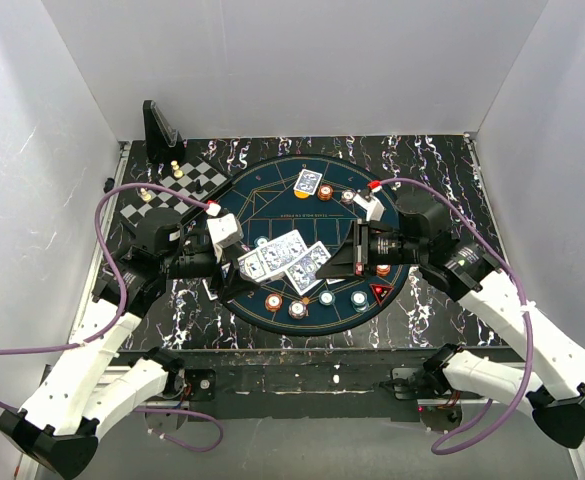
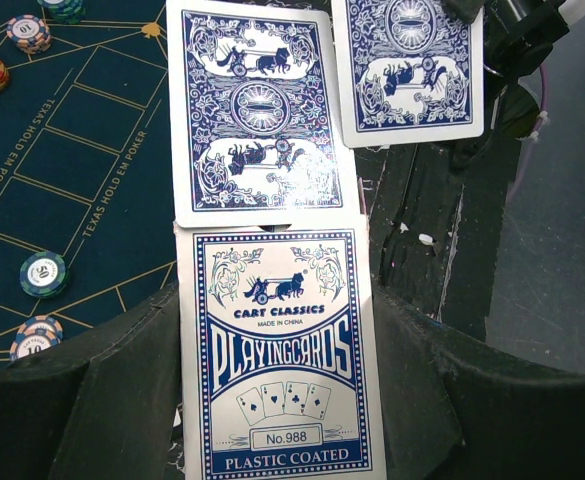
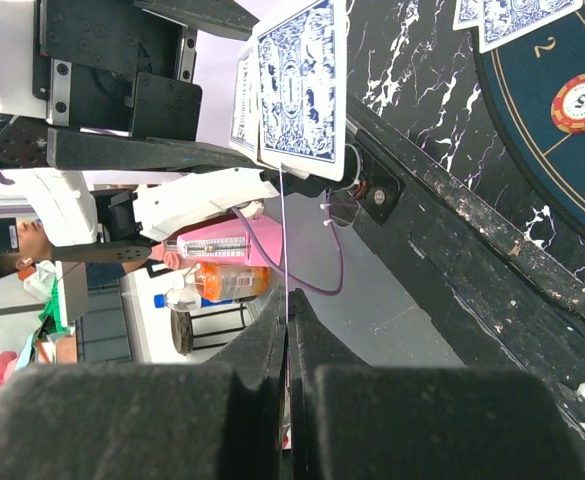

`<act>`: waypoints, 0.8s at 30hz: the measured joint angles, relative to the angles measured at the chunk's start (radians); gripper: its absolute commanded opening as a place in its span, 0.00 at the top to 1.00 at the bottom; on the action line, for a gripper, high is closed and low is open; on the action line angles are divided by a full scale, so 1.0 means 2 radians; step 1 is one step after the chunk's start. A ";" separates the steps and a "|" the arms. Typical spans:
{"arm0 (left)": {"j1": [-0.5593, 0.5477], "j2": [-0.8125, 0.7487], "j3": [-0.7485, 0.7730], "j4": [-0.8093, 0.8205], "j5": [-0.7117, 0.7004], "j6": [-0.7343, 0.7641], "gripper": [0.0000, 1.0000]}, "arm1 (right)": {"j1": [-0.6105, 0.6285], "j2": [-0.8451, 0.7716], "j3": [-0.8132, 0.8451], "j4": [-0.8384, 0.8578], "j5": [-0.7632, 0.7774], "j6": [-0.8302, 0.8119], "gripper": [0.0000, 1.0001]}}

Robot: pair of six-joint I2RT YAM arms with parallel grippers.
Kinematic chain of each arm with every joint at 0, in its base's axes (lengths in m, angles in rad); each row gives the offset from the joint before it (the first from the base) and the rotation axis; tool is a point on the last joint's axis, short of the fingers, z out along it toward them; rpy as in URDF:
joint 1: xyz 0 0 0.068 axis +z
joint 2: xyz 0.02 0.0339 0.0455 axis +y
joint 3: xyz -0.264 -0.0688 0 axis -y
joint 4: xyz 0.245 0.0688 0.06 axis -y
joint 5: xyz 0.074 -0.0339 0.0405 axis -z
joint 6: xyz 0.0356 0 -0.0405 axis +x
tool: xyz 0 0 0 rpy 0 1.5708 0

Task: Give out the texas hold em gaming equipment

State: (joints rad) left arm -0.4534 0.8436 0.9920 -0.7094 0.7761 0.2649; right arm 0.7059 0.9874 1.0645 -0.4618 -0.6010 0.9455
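Cards [image 1: 284, 256] likely light, slick, bendy: pinch near an edge.
Right gripper [image 3: 288, 335] jaws closed on one card [image 3: 282, 250] ahead; left gripper [image 2: 277, 335] half-closed around the card pack [image 2: 282, 410].

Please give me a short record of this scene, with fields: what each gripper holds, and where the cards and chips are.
left gripper: shut on pack, at the left edge of the mat
right gripper: shut on card, blue back
far card: face down on the mat's far side
chips: most along the mat's near edge
chessboard: far left, beside the mat
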 measured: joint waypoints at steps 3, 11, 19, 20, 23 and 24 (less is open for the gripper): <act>0.000 0.000 -0.001 0.001 0.000 0.000 1.00 | -0.003 -0.006 0.000 0.001 -0.004 0.002 0.99; 0.000 0.000 -0.006 0.003 0.000 0.000 1.00 | -0.029 -0.011 0.014 0.011 -0.023 0.013 0.99; 0.000 -0.002 -0.010 0.003 0.000 0.002 1.00 | -0.138 0.021 0.070 0.037 -0.070 0.013 0.99; 0.000 -0.002 -0.010 0.003 0.000 0.002 1.00 | -0.165 0.041 0.080 0.049 -0.079 0.013 0.99; 0.000 -0.002 -0.010 0.003 0.000 0.002 1.00 | -0.199 0.111 0.109 0.076 -0.092 0.008 0.99; 0.000 -0.002 -0.010 0.003 0.000 0.002 1.00 | -0.207 0.144 0.127 0.084 -0.095 0.005 0.99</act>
State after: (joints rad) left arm -0.4526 0.8398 0.9710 -0.7033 0.7757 0.2687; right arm 0.2920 1.2762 1.3182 -0.2932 -0.7910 0.9562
